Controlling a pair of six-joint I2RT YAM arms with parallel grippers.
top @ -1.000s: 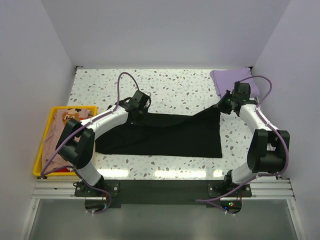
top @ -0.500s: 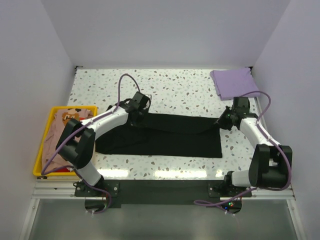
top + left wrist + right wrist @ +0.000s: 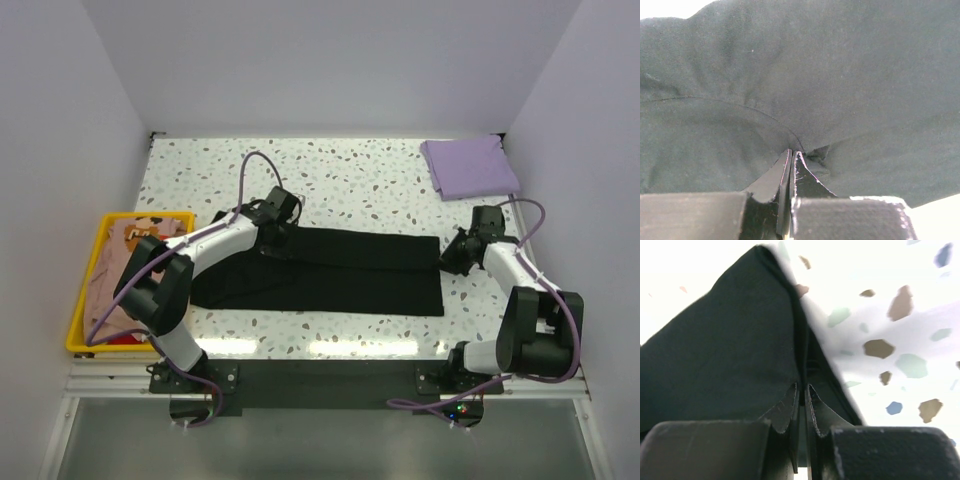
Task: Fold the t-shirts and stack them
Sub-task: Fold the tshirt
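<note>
A large black t-shirt (image 3: pixel 330 275) lies as a long flat band across the middle of the table. My left gripper (image 3: pixel 272 240) is over the shirt's left part and is shut on a pinch of the black cloth (image 3: pixel 815 75), with my left gripper (image 3: pixel 791 151) showing its jaws pressed together. My right gripper (image 3: pixel 450 258) is at the shirt's right end, and in the right wrist view this gripper (image 3: pixel 801 386) is shut on a folded edge of the black cloth (image 3: pixel 725 355). A folded lavender t-shirt (image 3: pixel 470 167) lies at the back right. A peach-tan printed t-shirt (image 3: pixel 125 250) lies in the tray.
The yellow plastic tray (image 3: pixel 75 320) sits on the table, at its left edge. The speckled tabletop (image 3: pixel 350 180) shows behind the black shirt. White walls close in the back and both sides. Purple cables loop above both arms.
My right gripper has drawn toward the near edge with the shirt's right corner, so the raised cloth now lies flat. My left gripper shifted slightly nearer.
</note>
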